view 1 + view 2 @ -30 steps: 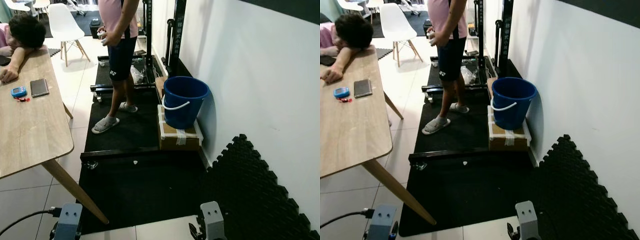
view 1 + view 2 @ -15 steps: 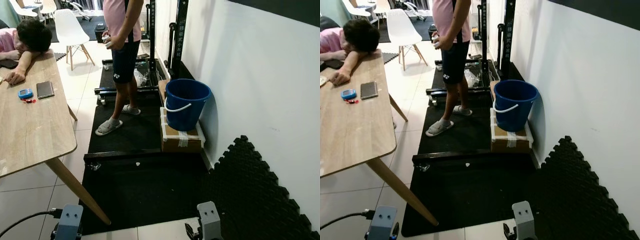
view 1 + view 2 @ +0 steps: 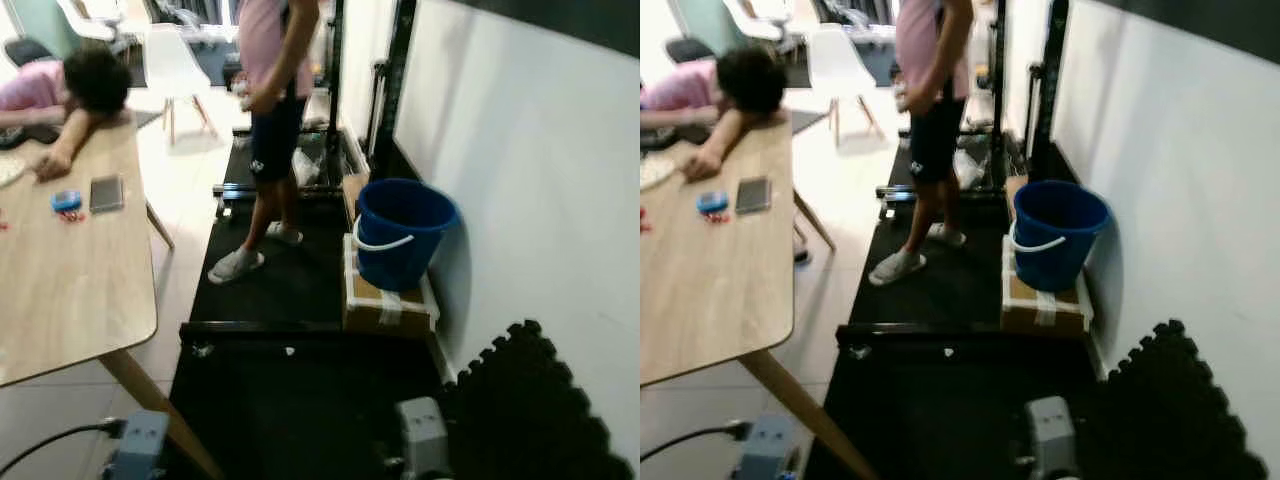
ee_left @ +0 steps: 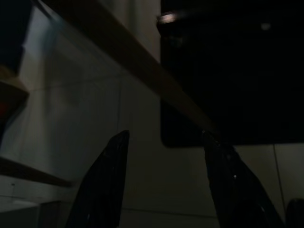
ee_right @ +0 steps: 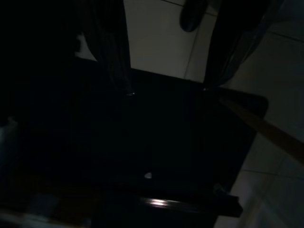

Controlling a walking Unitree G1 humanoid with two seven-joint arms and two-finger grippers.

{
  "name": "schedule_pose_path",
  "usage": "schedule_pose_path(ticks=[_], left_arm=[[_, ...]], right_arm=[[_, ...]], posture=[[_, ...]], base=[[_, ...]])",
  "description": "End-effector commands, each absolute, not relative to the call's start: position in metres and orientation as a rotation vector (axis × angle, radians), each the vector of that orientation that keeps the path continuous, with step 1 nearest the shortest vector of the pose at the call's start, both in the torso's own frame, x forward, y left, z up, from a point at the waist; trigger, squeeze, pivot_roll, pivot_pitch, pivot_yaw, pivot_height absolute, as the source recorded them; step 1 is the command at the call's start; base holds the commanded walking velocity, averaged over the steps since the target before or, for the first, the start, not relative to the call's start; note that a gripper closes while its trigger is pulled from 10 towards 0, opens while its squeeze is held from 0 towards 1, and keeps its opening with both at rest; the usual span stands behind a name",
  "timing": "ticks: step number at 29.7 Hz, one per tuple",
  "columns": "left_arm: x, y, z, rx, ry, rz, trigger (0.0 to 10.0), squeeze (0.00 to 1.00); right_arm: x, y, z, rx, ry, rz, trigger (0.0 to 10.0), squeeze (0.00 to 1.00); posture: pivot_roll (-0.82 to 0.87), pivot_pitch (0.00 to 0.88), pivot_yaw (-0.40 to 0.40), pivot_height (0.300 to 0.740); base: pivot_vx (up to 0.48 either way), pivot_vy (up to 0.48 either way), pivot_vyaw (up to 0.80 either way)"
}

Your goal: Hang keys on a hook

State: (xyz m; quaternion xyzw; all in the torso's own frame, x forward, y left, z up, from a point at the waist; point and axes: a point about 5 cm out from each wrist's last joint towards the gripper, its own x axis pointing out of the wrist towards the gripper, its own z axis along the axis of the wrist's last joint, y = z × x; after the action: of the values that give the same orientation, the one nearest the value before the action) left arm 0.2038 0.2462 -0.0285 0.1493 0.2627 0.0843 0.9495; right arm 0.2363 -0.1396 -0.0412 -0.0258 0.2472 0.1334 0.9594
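A small blue object point(image 3: 66, 200) with a red bit beside it lies on the wooden table point(image 3: 70, 290) at my left, next to a dark phone point(image 3: 106, 192); I cannot tell whether it is the keys. Both arms hang low: the left arm point(image 3: 140, 442) and the right arm point(image 3: 420, 438) show at the bottom edge. In the left wrist view my left gripper point(image 4: 164, 190) is open over pale floor tiles with nothing between its fingers. My right gripper point(image 5: 171, 42) is open above a black mat, in a very dark picture.
A person point(image 3: 272, 110) stands on the black floor mat point(image 3: 290, 390) ahead. Another person point(image 3: 85, 85) rests on the table's far end. A blue bucket point(image 3: 402, 232) sits on a taped carton point(image 3: 385, 300) by the white wall point(image 3: 520, 170). Black foam tiles point(image 3: 540, 410) lean at right.
The whole picture has shifted and blurred, so the camera has moved, turning slightly left and tilting up. The arms still hang low.
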Motion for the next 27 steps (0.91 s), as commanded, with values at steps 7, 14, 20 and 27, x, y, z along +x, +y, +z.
schedule_pose_path(ticks=[7,14,20,27], left_arm=[[0.1995,0.2466,-0.0314,0.298,0.552,0.182,10.0,0.00],[0.1986,0.2459,-0.0318,0.293,0.553,0.186,10.0,0.00],[0.1976,0.2463,-0.0318,0.287,0.555,0.193,10.0,0.00],[0.1969,0.2478,-0.0316,0.282,0.557,0.202,10.0,0.00]], right_arm=[[0.2294,-0.1498,-0.0467,-0.062,0.537,0.247,10.0,0.00],[0.2290,-0.1494,-0.0470,-0.062,0.538,0.249,10.0,0.00],[0.2282,-0.1501,-0.0475,-0.065,0.541,0.248,10.0,0.00],[0.2281,-0.1496,-0.0477,-0.064,0.543,0.250,10.0,0.00]], posture=[[0.23,0.102,0.031,0.740],[0.23,0.104,0.030,0.740],[0.23,0.106,0.030,0.740],[0.23,0.106,0.029,0.740]], base=[[0.000,0.000,0.00],[0.000,0.000,0.00],[0.000,0.000,0.00],[0.000,0.000,0.00]])
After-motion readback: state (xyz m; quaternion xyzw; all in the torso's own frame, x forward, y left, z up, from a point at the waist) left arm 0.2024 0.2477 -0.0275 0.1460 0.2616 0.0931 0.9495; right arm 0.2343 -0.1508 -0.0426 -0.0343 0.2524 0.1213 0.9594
